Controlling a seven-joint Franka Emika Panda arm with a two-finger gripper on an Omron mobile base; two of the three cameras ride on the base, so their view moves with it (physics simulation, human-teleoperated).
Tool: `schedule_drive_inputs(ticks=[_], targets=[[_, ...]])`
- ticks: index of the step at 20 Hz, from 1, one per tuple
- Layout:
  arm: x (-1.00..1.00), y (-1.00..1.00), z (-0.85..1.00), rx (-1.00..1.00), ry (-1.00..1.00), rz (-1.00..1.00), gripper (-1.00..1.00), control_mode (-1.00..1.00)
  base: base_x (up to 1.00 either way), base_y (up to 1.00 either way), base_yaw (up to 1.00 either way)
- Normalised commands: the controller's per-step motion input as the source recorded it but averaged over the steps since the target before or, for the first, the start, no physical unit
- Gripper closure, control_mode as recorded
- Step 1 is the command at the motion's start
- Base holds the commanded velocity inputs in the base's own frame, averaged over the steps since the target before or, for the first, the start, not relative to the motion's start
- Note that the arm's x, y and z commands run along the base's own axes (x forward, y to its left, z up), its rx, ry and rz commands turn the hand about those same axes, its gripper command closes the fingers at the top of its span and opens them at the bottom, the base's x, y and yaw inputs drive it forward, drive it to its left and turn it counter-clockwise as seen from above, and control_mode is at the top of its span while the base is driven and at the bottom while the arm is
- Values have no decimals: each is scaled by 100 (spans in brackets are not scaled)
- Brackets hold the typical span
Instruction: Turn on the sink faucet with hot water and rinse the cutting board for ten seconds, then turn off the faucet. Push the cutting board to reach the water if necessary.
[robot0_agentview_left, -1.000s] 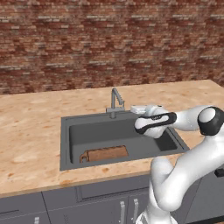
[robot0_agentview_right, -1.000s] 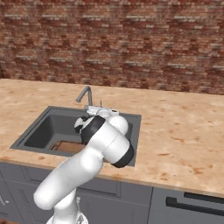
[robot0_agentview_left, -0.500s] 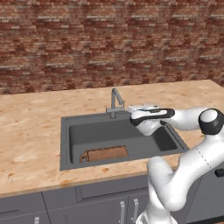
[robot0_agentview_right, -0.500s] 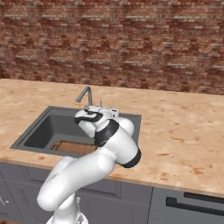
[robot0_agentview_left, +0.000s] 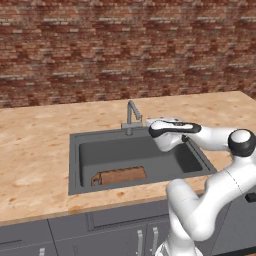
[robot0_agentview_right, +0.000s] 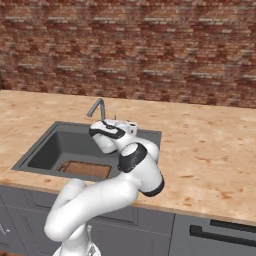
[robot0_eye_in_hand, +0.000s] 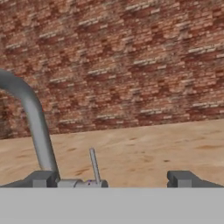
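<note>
Since a second ago, my arm has reached farther toward the sink faucet (robot0_agentview_left: 131, 116), and my tool (robot0_eye_in_hand: 111, 178) now sits just in front of its base with the fingers spread wide, holding nothing. From the hand view, the thin lever (robot0_eye_in_hand: 94, 165) stands upright near my left fingertip (robot0_eye_in_hand: 41, 179). Down in the sink (robot0_agentview_left: 75, 165), the cutting board (robot0_agentview_left: 119, 176) lies flat against the front wall, left of the spout.

I see a red-brown brick wall (robot0_agentview_left: 125, 45) running behind everything, its rows dark and uneven. Below it lies a pale speckled wooden countertop (robot0_agentview_left: 35, 145), stretching wide to both sides. Under the counter's front edge I make out grey cabinet fronts (robot0_agentview_left: 75, 232) with slim metal handles (robot0_agentview_left: 138, 242), and a dark handle bar (robot0_agentview_right: 222, 236) lower right.
</note>
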Motion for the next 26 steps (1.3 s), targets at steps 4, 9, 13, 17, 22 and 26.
schedule_drive_inputs(ticks=[4,9,13,17,22,26], targets=[[23,0,0,0,-4,0,-100,-100,0,0,0],[19,2,0,0,0,0,-100,-100,0,0,0],[16,6,0,0,0,0,-100,-100,0,0,0],[3,7,0,0,0,0,-100,-100,0,0,0],[0,6,-1,0,0,0,-100,-100,0,0,0],[4,0,-17,0,-1,0,-100,-100,0,0,0]])
